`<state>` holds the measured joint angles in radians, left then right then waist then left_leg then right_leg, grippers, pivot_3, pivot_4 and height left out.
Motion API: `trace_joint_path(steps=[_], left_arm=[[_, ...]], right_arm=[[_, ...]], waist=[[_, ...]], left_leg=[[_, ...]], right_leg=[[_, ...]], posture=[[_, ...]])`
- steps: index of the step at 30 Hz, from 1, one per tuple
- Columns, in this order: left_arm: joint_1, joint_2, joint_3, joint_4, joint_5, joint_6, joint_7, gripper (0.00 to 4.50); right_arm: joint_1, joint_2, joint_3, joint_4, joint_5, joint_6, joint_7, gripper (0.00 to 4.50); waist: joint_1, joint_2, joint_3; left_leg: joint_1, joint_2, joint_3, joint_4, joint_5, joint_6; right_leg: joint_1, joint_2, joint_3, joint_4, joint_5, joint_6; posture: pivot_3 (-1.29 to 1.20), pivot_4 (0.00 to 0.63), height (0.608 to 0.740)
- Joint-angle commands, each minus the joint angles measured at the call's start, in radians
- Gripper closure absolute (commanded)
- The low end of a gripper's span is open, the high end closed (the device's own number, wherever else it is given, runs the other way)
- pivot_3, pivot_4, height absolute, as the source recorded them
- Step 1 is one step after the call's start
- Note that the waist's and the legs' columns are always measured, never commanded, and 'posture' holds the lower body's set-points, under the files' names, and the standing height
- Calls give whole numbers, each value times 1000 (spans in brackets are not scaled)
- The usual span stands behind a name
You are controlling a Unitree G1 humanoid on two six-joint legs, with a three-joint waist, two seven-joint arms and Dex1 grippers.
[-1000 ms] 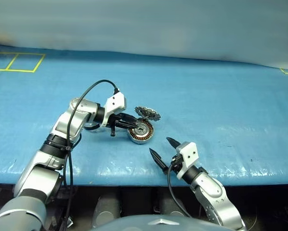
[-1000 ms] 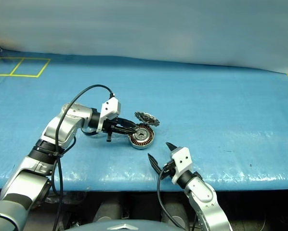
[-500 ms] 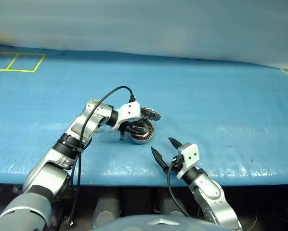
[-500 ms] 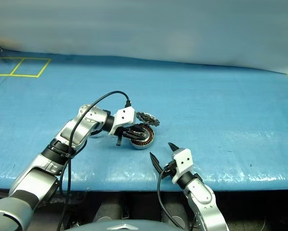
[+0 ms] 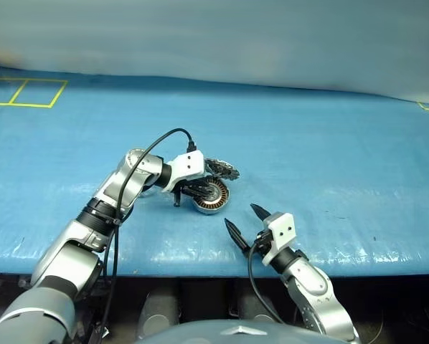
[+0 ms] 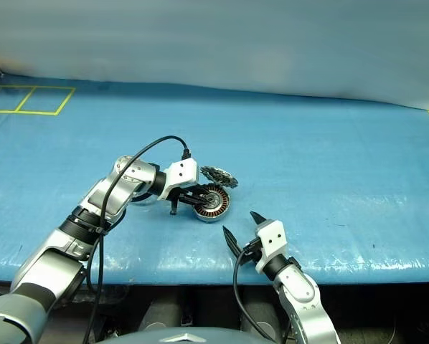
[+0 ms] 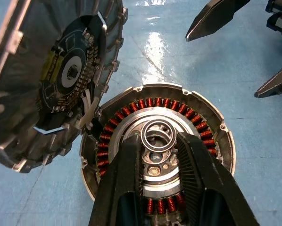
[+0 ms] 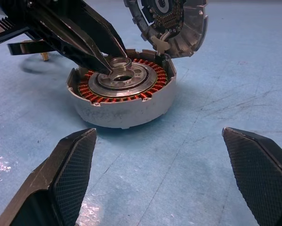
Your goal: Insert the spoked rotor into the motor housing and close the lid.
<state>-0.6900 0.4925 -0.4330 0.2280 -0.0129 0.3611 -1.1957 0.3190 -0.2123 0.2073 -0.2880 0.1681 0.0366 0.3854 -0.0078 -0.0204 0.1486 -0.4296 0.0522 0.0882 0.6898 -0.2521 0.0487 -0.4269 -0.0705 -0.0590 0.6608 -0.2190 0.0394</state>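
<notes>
Step in hand: seating the spoked rotor (image 8: 131, 81) in the motor housing (image 8: 127, 112). My left gripper (image 7: 158, 139) is narrowed to a small gap, its tips pinching a raised silver hub at the housing's centre, inside the copper windings. I take the silver disc under it for the rotor; spokes not resolvable. The lid (image 7: 46, 80) stands open on its hinge at the housing's far edge. My right gripper (image 5: 239, 216) is spread wide, empty, near the housing but apart.

Next, by my judgement: release the hub, withdraw past the lid, then swing the lid down squarely.
</notes>
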Motion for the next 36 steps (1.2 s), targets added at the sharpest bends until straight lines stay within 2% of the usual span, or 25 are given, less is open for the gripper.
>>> trace_joint_path(steps=[1,15,23,25,27,30,33,36], left_arm=[[-25,-8,19,-7,3,-8,13,3761],[-33,-22,8,6,3,-5,-17,3761],[-21,-6,59,-70,-49,42,-38,1118],[-15,-4,98,-108,-90,77,-32,1118],[0,-3,159,-184,-179,158,-41,1489],[55,26,232,-326,-324,277,-75,2456],[148,70,291,-446,-416,357,-60,3429],[269,98,342,-506,-435,412,34,4461]], right_arm=[[-9,5,0,-22,6,5,3,0],[-4,11,-7,-32,5,26,-5,0],[-4,7,-12,-40,8,48,-6,0],[-3,5,-12,-43,9,51,-5,0],[-2,3,-15,-55,14,61,-3,0],[-11,0,-18,-102,23,111,-13,0],[-44,2,-23,-210,44,326,-71,0],[-125,9,-10,-353,74,571,-130,0]], waist=[[0,0,0],[0,0,0],[0,0,0],[0,0,0],[-1,0,0],[-4,1,0],[-6,2,0],[-5,3,0]], left_leg=[[0,0,0,0,0,0],[0,0,0,0,0,0],[0,0,0,0,0,0],[0,1,0,0,0,0],[0,1,0,0,0,0],[0,1,0,1,0,0],[1,2,0,0,0,0],[2,3,1,0,1,-2]], right_leg=[[0,0,0,0,0,0],[0,0,0,0,0,0],[0,0,0,0,0,0],[0,0,0,0,0,0],[0,0,0,0,0,0],[0,0,1,1,0,0],[0,1,1,1,0,0],[0,1,2,3,0,-1]], posture=[[0,150,740],[0,150,740],[0,150,740],[0,150,740],[0,150,740],[0,150,740],[0,150,740],[0,150,740]])
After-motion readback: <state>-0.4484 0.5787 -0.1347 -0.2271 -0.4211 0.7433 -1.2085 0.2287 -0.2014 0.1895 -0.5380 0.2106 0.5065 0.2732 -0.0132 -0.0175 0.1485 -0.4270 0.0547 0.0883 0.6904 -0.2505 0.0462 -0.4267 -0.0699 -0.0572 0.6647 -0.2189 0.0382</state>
